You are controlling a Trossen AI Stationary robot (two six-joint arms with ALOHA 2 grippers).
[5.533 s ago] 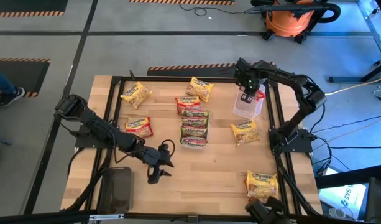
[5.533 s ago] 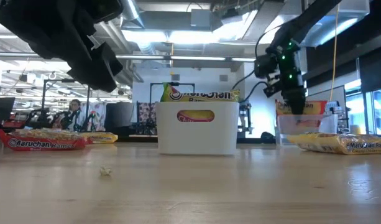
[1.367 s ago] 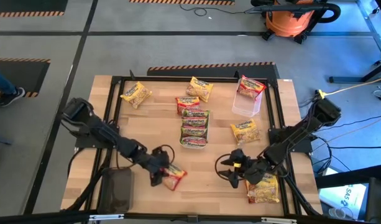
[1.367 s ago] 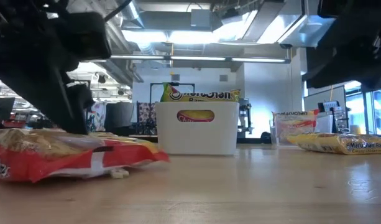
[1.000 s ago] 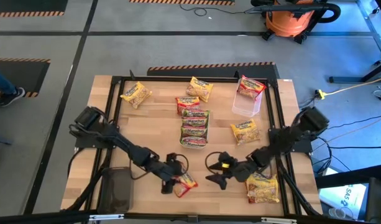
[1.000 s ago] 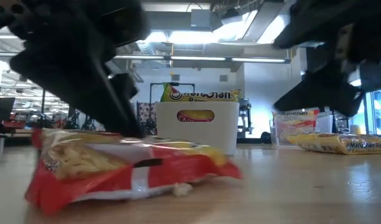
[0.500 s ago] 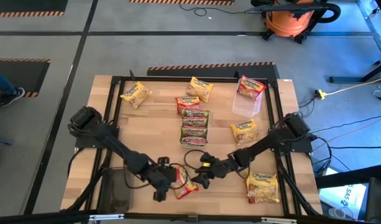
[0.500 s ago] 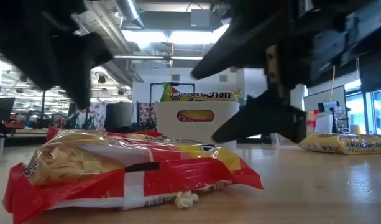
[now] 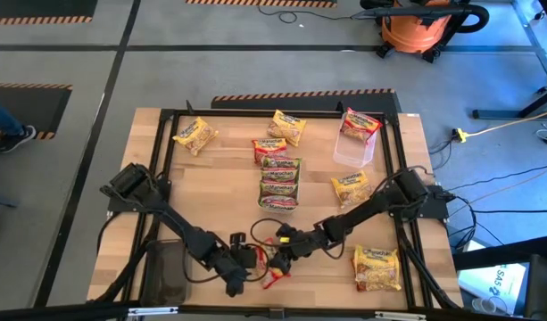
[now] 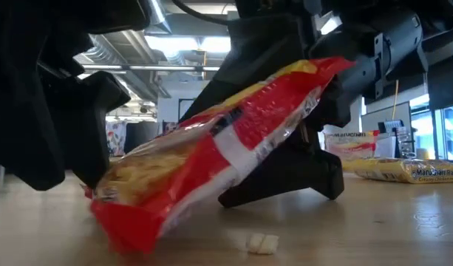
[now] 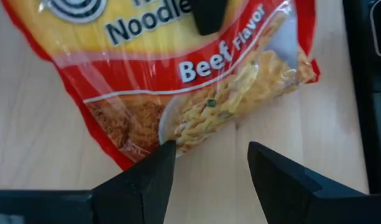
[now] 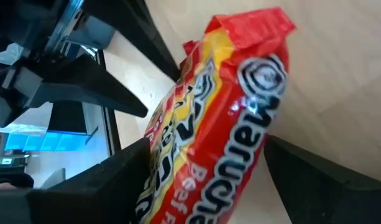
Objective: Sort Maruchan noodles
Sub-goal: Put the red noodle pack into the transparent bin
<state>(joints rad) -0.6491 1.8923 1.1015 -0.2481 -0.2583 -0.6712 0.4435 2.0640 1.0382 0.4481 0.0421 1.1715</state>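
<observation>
Near the front edge of the counter (image 9: pixel 211 192), in the middle, both grippers meet at one red beef packet (image 10: pixel 211 155). The right gripper (image 12: pixel 209 162) is pinching this packet between its two fingers. One end of the packet is up in the air. The other end points down at the counter, so the packet is tilted. The left gripper (image 11: pixel 209 149) is just beside the low end. Its fingers are spread apart and hold nothing. The packet's corner is right at one fingertip (image 11: pixel 162 155). A small crumb (image 10: pixel 259 242) lies on the wood under the packet.

The other packets are farther back. A yellow one (image 9: pixel 195 135) lies at the far left. Another yellow one (image 9: pixel 288 126) lies at the far middle, with a small red one (image 9: pixel 269 148) just beside it. Green packets (image 9: pixel 279 166) are stacked in a white tray (image 9: pixel 278 207) in the middle. A red packet (image 9: pixel 360 123) sits in a clear tray (image 9: pixel 352 159) at the far right. A yellow packet (image 9: pixel 352 188) lies near that tray. One more yellow packet (image 9: pixel 376 266) lies at the near right. A dark tray (image 9: pixel 166 272) sits at the near left.
</observation>
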